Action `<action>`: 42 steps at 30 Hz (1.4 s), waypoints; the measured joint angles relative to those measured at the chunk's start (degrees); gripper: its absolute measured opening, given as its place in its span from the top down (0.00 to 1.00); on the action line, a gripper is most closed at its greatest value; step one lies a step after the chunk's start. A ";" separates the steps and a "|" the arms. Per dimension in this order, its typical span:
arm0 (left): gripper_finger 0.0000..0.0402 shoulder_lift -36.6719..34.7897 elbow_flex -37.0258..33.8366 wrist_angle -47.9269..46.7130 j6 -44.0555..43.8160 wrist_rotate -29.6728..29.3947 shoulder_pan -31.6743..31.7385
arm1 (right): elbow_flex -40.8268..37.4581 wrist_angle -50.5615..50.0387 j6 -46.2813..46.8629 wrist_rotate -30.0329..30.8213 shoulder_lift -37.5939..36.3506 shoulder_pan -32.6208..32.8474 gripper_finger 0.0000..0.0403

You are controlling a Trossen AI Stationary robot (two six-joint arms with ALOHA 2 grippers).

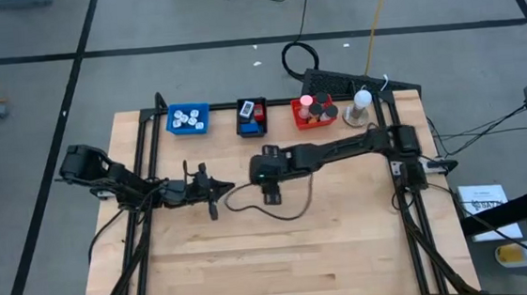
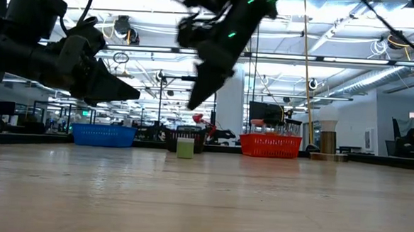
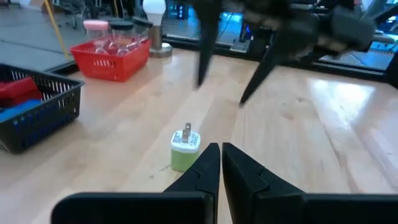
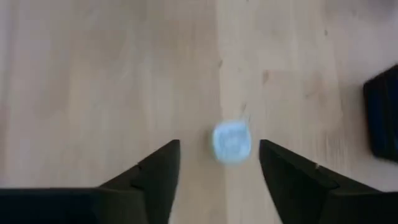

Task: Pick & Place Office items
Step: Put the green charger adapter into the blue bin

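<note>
Across the wooden table [image 1: 347, 245], most office items already sat in the blue tray [image 1: 188, 119], black tray [image 1: 253, 116] and red tray [image 1: 314, 111], leaving one green charger plug [image 3: 185, 149] mid-table beneath the half-open right gripper [image 4: 219, 163], while the left gripper [image 3: 221, 163], fingers closed together, waited nearby.

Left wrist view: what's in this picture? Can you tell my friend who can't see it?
A small green plug-like cylinder stands on the wooden table, just past the left gripper, whose fingers are closed. Above it, the right gripper hangs open. Farther back sit a red basket and a black basket.
</note>
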 joint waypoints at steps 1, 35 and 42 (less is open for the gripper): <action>0.95 0.00 0.27 -0.85 -0.64 -0.01 0.00 | -2.22 1.06 -0.10 -0.09 -1.78 0.22 0.53; 0.23 8.18 38.18 -61.15 5.27 9.13 10.63 | -70.48 62.39 6.20 -0.08 -45.63 1.71 1.00; 0.18 14.84 38.78 -54.79 11.50 8.63 11.17 | -70.44 62.49 6.25 -0.08 -45.54 1.71 1.00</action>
